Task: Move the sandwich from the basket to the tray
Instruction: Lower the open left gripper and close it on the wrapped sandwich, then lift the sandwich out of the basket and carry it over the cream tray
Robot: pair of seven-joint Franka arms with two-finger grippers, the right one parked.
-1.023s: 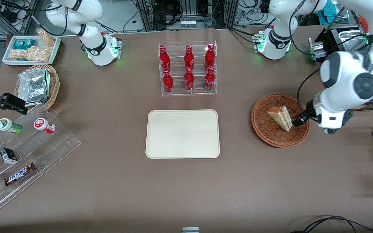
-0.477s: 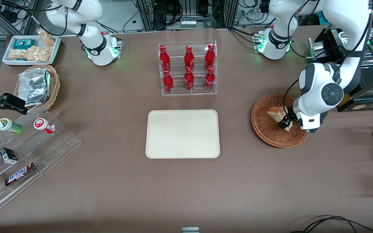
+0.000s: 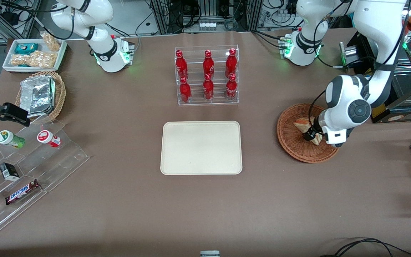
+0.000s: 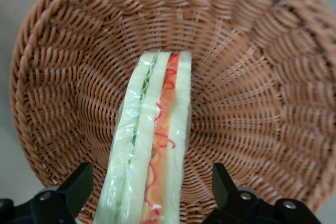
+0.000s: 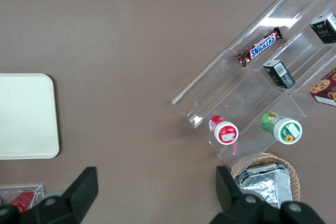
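One soft wedge is the whole job: the sandwich [image 3: 302,125] lies in the basket [image 3: 291,144], standing on edge with its layered cut side up. It looks light, squashy and film-wrapped, so probably a little slippery. A hard squeeze would likely crush the bread and push out the filling. The best hold is across the two flat bread faces, near the thick middle and low enough not to pinch the wrap alone.

The hand [image 3: 311,136] hangs low over the basket. In the wrist view it is spread wide, one finger [image 4: 79,184] on each side of the sandwich [image 4: 152,145], with wicker [image 4: 252,77] showing in both gaps, so it grips nothing.

Sweeping the worktop [image 3: 205,214] from the parked arm's end, a snack tray [image 3: 61,53], a tan basket with foil [image 3: 61,94] and an acrylic stand [image 3: 66,157] sit at nine to ten o'clock from the tray [image 3: 201,147], well apart from it. A rack of red bottles [image 3: 207,75] stands at its twelve o'clock, near its rim. The basket lies at its three o'clock. Only the basket's low wall stands in the way, so a short lift should do.
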